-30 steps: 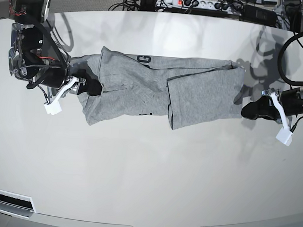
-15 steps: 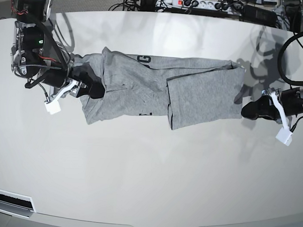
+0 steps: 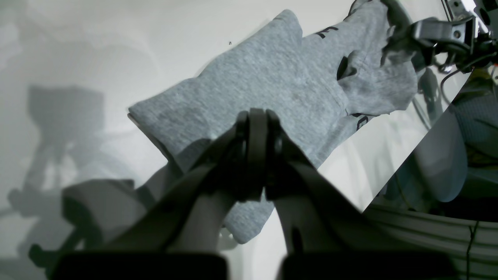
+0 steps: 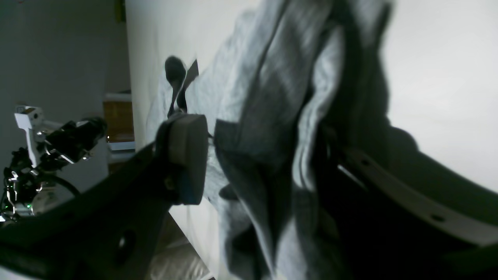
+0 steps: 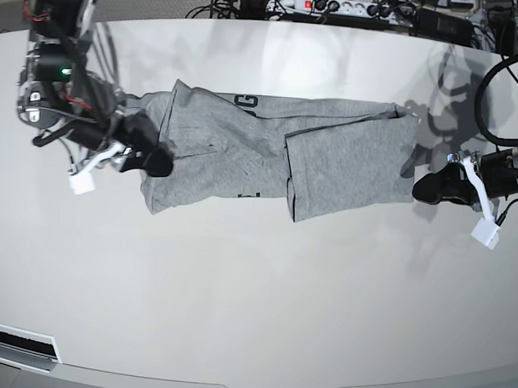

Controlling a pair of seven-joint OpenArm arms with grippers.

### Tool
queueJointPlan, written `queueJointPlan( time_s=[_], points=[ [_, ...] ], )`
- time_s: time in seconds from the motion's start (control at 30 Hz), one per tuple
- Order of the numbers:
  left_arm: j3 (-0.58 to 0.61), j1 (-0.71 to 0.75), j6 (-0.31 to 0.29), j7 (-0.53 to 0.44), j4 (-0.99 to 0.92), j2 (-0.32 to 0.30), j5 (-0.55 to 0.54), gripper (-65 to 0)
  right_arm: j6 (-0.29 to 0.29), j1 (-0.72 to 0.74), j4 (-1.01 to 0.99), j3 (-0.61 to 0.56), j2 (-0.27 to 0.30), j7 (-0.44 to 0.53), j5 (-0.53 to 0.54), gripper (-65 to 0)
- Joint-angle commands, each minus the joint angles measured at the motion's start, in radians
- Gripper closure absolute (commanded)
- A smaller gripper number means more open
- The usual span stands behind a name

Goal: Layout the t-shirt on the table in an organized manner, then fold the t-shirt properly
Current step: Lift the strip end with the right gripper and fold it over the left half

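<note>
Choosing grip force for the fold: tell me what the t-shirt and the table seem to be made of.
The t-shirt: looks like soft knit cotton or a cotton blend, matte heather grey; flecked weave and limp creases show in the left wrist view.
The table: hard, smooth, glossy white, likely laminate or coated board, though not certain; it mirrors shadows and glare.

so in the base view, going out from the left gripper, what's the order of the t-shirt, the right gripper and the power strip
1. the t-shirt: its near edge lies just beside the left gripper, toward the table's middle.
2. the power strip: off the table's far edge, top of the view.
3. the right gripper: at the shirt's opposite end, on the view's left.
</note>
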Motion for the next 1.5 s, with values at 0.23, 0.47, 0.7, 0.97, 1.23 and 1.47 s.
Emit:
queueJointPlan(
  time_s=[0.23,0.47,0.7,0.97,1.23,1.47],
  points=[
    [-0.008,-0.016,-0.008,-0.019,0.014,-0.019,-0.019,0.0,0.009,0.015,0.019,0.004,-0.009,0.221,-0.23,-14.9],
    [-0.008,-0.016,-0.008,-0.019,0.013,-0.019,-0.02,0.0,0.009,0.014,0.209,0.004,0.076,0.119,-0.261,0.0],
    [-0.008,-0.017,-0.008,-0.019,0.013,-0.017,-0.02,0.0,0.009,0.004,0.485,0.004,0.114,0.088,-0.438,0.0],
    [-0.008,-0.016,-0.008,-0.02,0.013,-0.006,-0.02,0.0,-0.023,-0.116,0.903,0.004,0.114,0.089,-0.489,0.0],
    [-0.008,-0.016,-0.008,-0.023,0.013,0.023,-0.02,0.0,-0.049,-0.197,1.052,-0.158,-0.008,0.121,-0.457,0.0],
    [-0.007,-0.014,-0.008,-0.023,0.013,0.027,-0.02,0.0,-0.1,-0.198,1.052,-0.418,-0.148,0.244,-0.638,0.0]
  ],
)
